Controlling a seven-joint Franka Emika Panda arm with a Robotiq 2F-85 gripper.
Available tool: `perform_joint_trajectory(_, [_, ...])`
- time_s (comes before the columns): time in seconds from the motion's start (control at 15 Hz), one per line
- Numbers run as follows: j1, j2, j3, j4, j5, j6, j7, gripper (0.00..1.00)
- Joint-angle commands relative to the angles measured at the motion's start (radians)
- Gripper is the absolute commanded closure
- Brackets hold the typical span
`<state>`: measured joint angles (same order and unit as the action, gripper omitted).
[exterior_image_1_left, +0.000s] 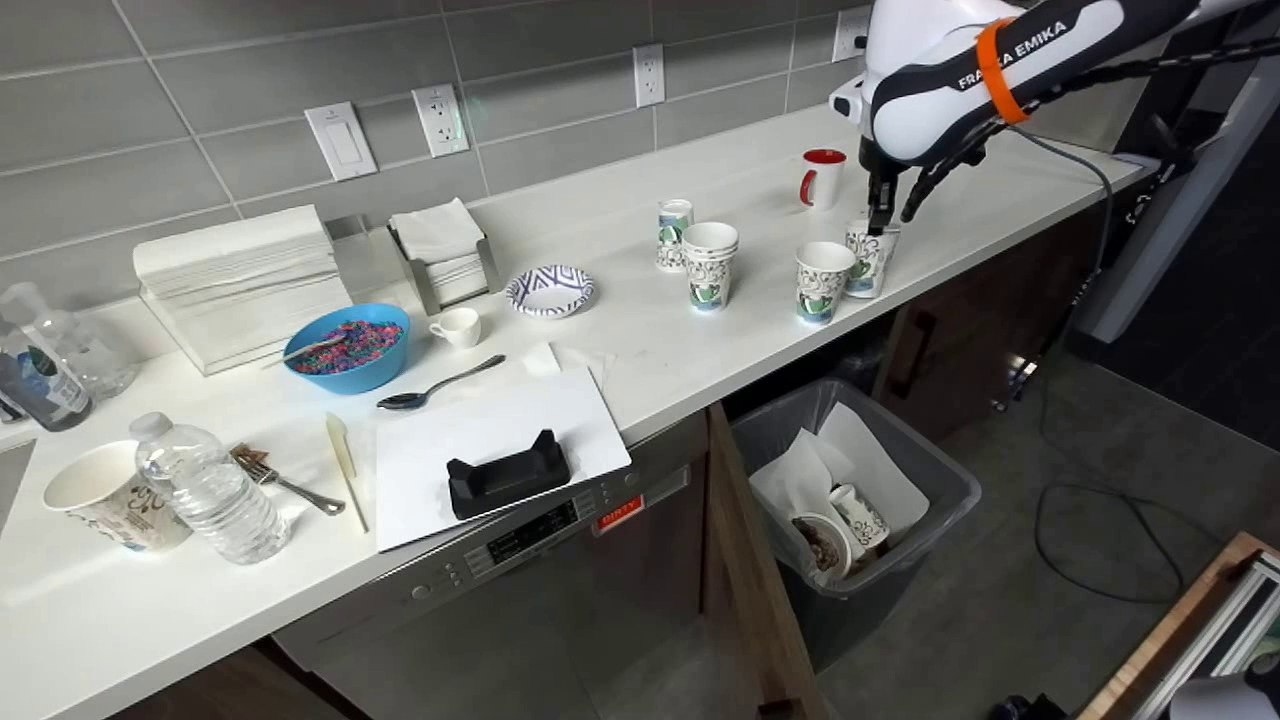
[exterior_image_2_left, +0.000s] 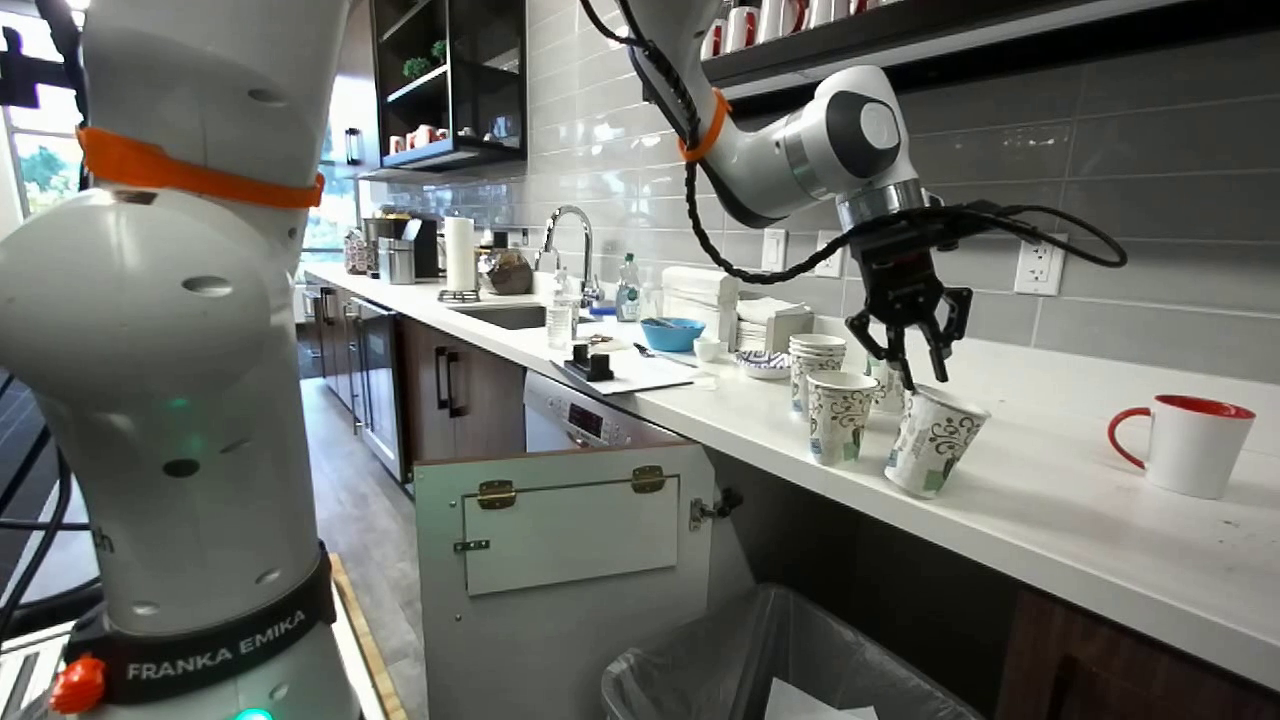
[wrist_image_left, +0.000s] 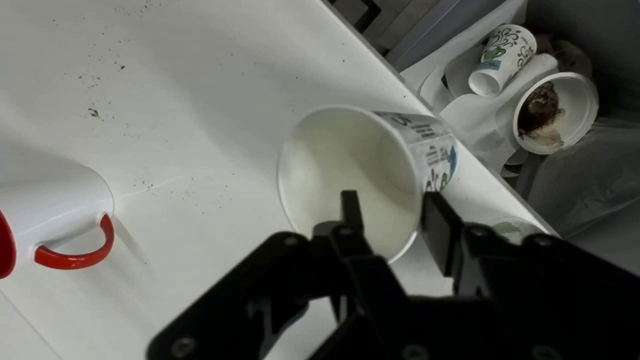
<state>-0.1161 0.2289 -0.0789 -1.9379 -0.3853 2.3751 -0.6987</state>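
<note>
A white paper cup with a leafy print (exterior_image_2_left: 936, 445) stands tilted near the counter's front edge; it also shows in the wrist view (wrist_image_left: 425, 145). My gripper (exterior_image_2_left: 925, 380) points down at its rim, its fingers apart. In the wrist view, the gripper (wrist_image_left: 390, 197) has one finger over the cup's mouth and the other just outside the wall. The rim passes between them, closer to the outer finger; contact is hard to judge. Beside it stands a similar paper cup (exterior_image_1_left: 822, 285). A stack of cups (exterior_image_1_left: 709, 270) and another cup (exterior_image_1_left: 673, 235) are farther along.
A white mug with a red handle (exterior_image_2_left: 1195, 445) stands on the counter (exterior_image_1_left: 620, 350). Below the front edge, a lined bin (exterior_image_1_left: 930, 520) holds paper and used cups, beside an open cabinet door (exterior_image_2_left: 560, 560). A patterned bowl (exterior_image_1_left: 550, 297) lies beyond the stack.
</note>
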Motion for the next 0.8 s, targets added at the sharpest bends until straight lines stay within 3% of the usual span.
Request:
perform_joint_trajectory(0.0, [0.004,-0.017,-0.005,-0.002,-0.022,0.013,0.037,0.31])
perform_joint_trajectory(0.27, [0.010,-0.036,-0.004,0.005,-0.043,0.007,0.051,0.01])
perform_joint_trajectory(0.73, [0.029,-0.071,0.007,0.032,-0.057,-0.009,0.053,0.00])
